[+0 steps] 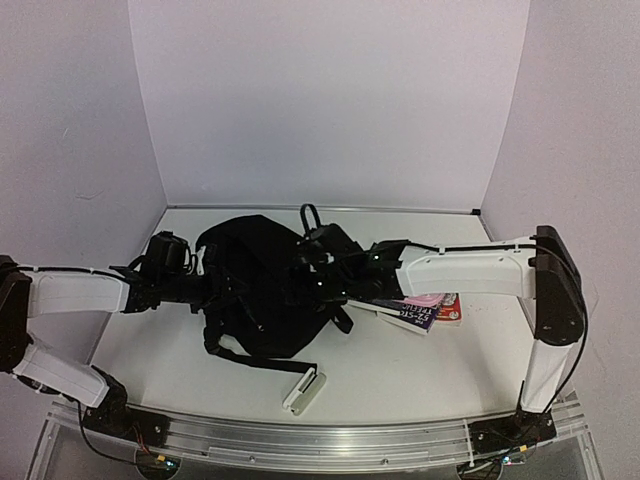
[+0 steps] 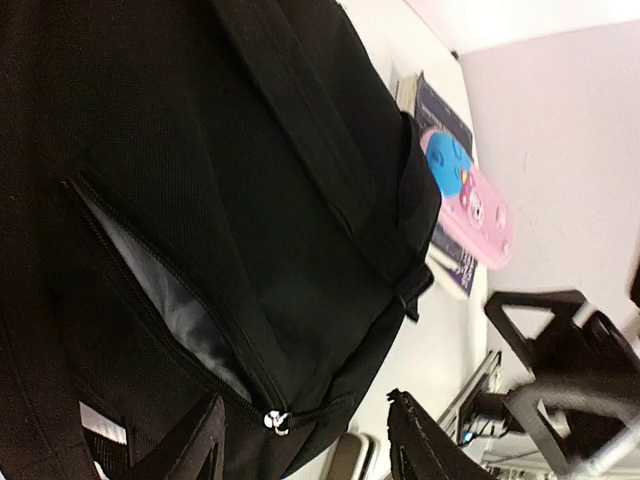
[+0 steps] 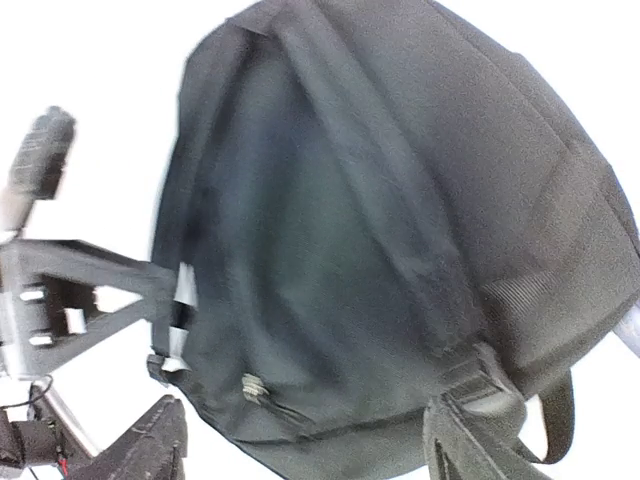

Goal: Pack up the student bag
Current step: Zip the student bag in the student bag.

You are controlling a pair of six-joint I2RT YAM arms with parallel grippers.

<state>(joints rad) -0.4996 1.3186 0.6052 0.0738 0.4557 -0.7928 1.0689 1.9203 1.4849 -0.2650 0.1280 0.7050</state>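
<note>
Pack-up at the table: the student bag (image 1: 260, 290), black and slumped flat on the white table (image 1: 420, 375), lies between my two grippers.

My left gripper (image 2: 305, 400) has its fingers spread apart, pinching nothing. In the gap between them sits a silver zipper pull (image 2: 272, 421), at the end of a pocket slit that gapes enough to show grey lining (image 2: 170, 300). Ahead of these fingers a broad black strap (image 2: 310, 130) runs away across the fabric.

My right gripper (image 3: 300, 405) is spread wider, also holding nothing. The bag's lower edge lies just ahead of the gap, and the blurred black cloth fills nearly everything in front of the fingers. A strap buckle (image 3: 480, 385) sits close by one fingertip.

On the far side of the bag from my left fingers, a pink pencil case (image 2: 470, 205) with a blue cartoon figure rests on a stack of books (image 1: 415, 315). From above, that stack lies behind my right fingers, under the forearm.

A white oblong case (image 1: 303, 390) lies apart from both grippers, just beside the end of a loose strap.
</note>
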